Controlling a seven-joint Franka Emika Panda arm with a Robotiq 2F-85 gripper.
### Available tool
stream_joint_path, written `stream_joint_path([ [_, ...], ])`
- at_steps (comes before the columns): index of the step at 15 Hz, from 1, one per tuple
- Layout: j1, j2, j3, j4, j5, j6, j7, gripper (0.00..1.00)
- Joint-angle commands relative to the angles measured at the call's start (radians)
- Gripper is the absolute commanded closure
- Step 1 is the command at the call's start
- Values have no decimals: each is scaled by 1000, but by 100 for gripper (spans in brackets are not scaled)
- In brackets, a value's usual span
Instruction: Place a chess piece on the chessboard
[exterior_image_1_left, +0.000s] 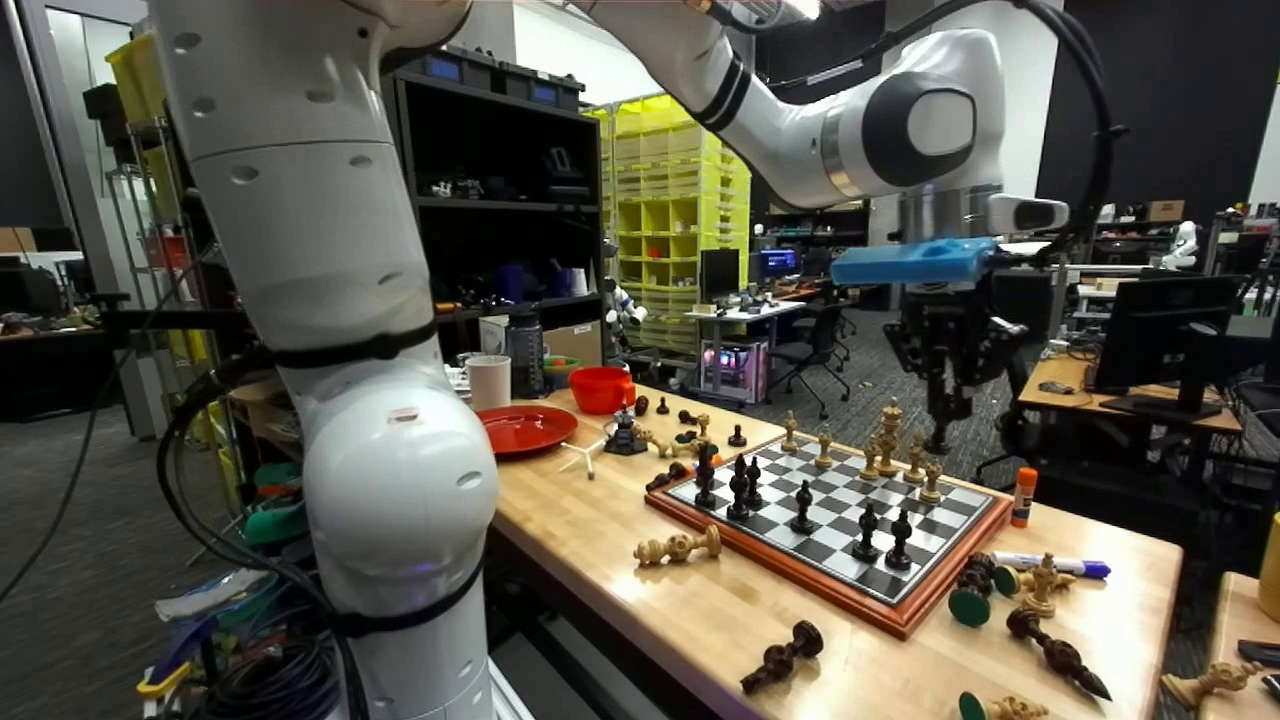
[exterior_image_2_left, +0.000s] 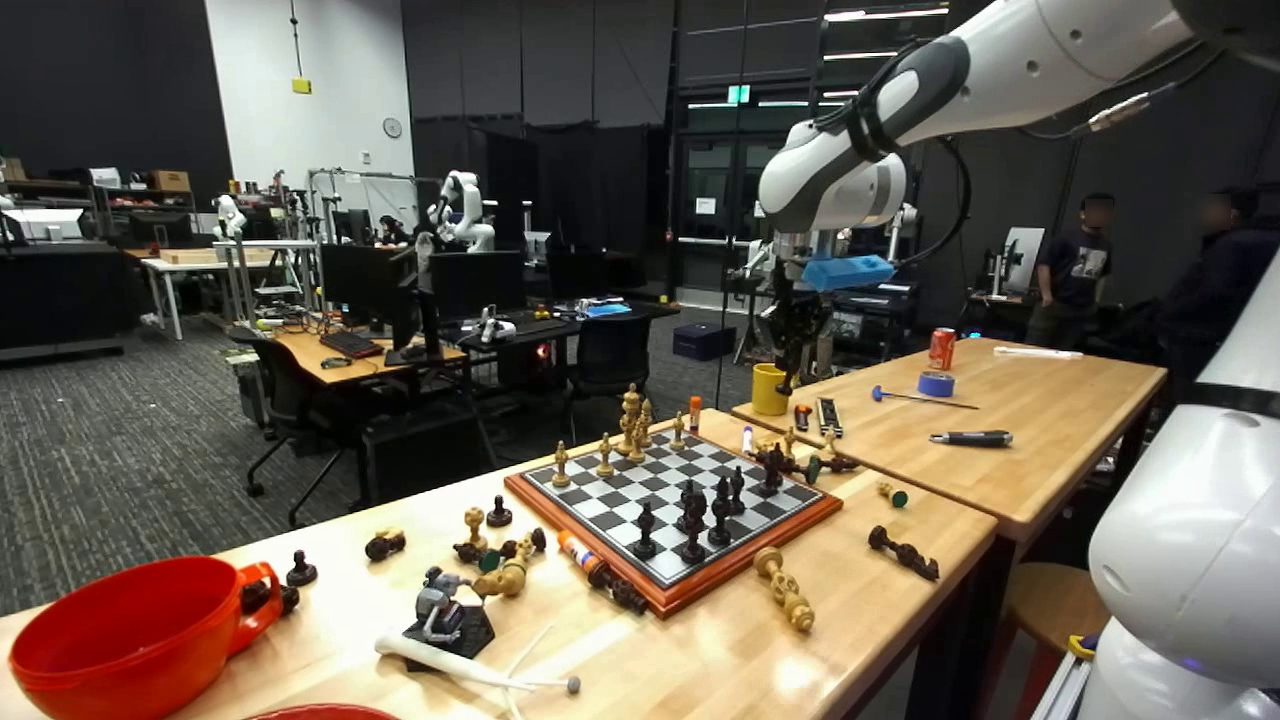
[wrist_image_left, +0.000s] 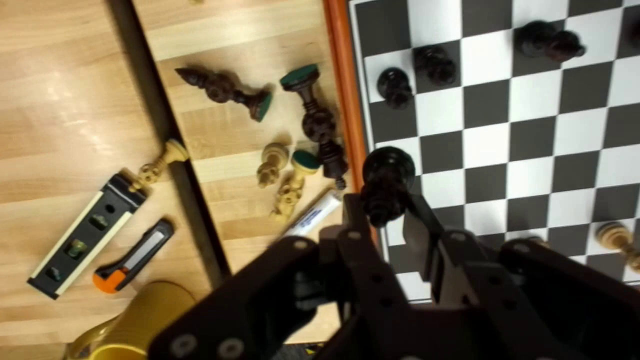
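The black-and-white checkered chessboard with a reddish-brown wooden border (exterior_image_1_left: 780, 562) is sitting right of center in an exterior view, with black pieces (exterior_image_1_left: 803, 505) and tan pieces (exterior_image_1_left: 889, 440) standing on it. The black two-finger gripper (wrist_image_left: 384, 200) is clamped on a dark glossy chess piece with a round base (wrist_image_left: 389, 165), up in the air; in the wrist view that piece overlaps the board's left edge.

Containers: there's a big glossy red mug (exterior_image_2_left: 130, 640) lower left in an exterior view, bare red wall showing inside, plus a yellow mug (wrist_image_left: 155, 310) lower left in the wrist view, can't really make out what's in that one.

The white cylindrical cup (exterior_image_1_left: 489, 382) only shows up left of center in an exterior view, and same deal for the red drink can (exterior_image_2_left: 942, 349) and roll of blue tape (exterior_image_2_left: 936, 384), over on the right of an exterior view.

Pale wood-block tables (exterior_image_2_left: 1060, 410), gray carpet (exterior_image_2_left: 150, 450) on the floor, lime-yellow bin rack (exterior_image_1_left: 680, 180) upper center in an exterior view.
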Motion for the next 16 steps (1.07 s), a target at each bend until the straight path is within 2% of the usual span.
stream_joint_path([
  [1, 40, -118, 38, -121, 20, -22, -16, 94],
  [5, 66, -154, 73, -210, 9, -22, 17, 94],
  [9, 53, -161, 96, -261, -18, 7, 108, 94],
  [13, 31, -186, 115, -314, -63, 95, 241, 94],
  [16, 3, -194, 142, -350, -137, 176, 357, 94],
])
